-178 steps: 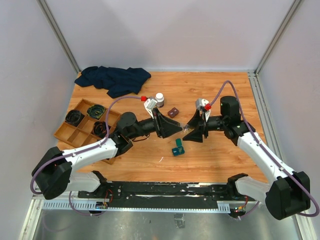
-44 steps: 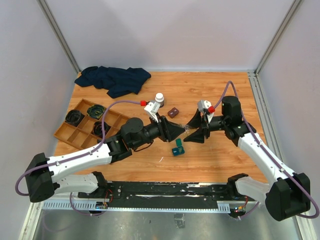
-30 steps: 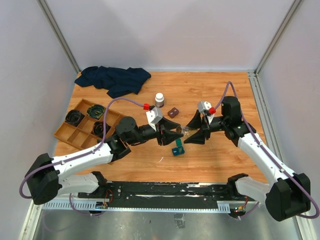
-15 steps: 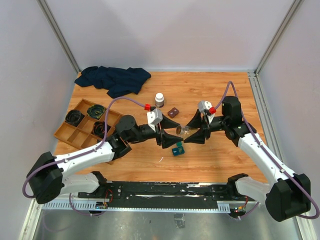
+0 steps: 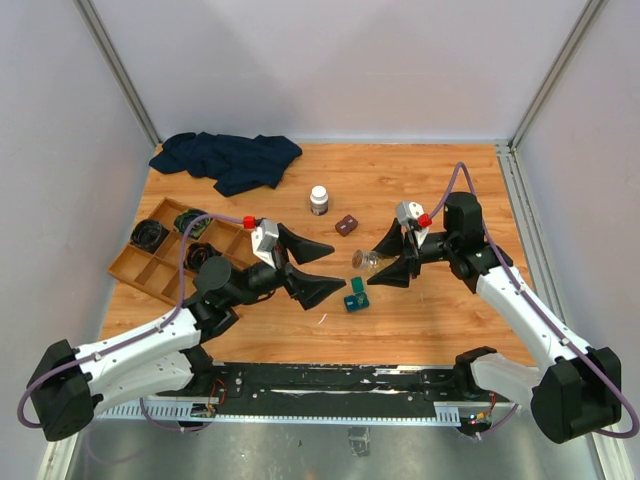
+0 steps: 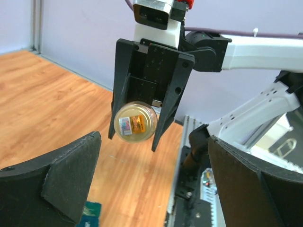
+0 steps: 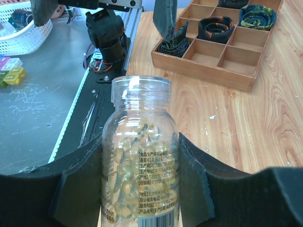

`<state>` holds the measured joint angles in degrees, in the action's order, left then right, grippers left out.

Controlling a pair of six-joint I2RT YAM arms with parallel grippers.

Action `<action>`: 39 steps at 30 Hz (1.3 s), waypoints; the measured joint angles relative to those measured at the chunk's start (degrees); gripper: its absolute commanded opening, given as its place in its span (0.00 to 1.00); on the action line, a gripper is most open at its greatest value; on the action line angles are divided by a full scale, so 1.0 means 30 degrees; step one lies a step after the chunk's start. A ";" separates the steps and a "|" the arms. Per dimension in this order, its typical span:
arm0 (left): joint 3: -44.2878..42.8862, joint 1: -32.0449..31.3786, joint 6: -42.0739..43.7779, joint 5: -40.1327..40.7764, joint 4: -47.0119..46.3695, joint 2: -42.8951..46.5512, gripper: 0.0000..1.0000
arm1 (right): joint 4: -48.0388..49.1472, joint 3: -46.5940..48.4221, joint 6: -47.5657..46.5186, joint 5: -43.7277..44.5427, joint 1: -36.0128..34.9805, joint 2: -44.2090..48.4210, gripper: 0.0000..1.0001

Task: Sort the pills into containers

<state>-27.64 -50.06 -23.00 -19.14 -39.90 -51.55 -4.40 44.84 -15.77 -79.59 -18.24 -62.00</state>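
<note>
My right gripper (image 5: 375, 266) is shut on a clear capped bottle (image 7: 139, 118) of pale gel pills, held level above the table with its mouth toward the left arm. The left wrist view shows that bottle (image 6: 136, 122) end-on between the right fingers. My left gripper (image 5: 336, 268) hangs wide open a short way left of the bottle with nothing in it. The small teal container (image 5: 355, 295) lies on the wood just below both grippers, and its corner (image 6: 92, 210) peeks in at the bottom of the left wrist view.
A white-capped bottle (image 5: 319, 199) and a small brown case (image 5: 347, 225) stand behind the grippers. The wooden compartment tray (image 5: 170, 262) with rolled items sits at left, and a dark blue cloth (image 5: 228, 160) lies at the back left. A white basket (image 7: 23, 28) sits off the table.
My left gripper has opened fully and drawn back to the left, away from the bottle's mouth. The right arm and the bottle have stayed where they were.
</note>
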 measured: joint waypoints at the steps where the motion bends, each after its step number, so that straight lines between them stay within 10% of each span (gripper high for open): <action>1: 0.0233 0.0000 -0.0663 0.0138 -0.0270 0.0124 0.99 | 0.0000 0.0000 0.0000 0.0007 0.0000 0.0000 0.01; 16: 0.2470 -0.0007 -0.9333 0.3191 -0.3657 -0.0138 0.89 | -0.0022 0.0000 -0.0058 0.0044 0.0000 0.0000 0.01; 39: -0.3228 -0.2994 -0.6754 0.9012 0.4510 -0.2623 0.82 | -0.0044 0.0000 -0.0270 0.0175 0.0000 -0.0015 0.01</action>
<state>-37.32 -59.05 -43.27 7.90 -26.37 -59.42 -4.54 44.84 -16.58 -79.07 -18.24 -62.04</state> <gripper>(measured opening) 0.852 0.534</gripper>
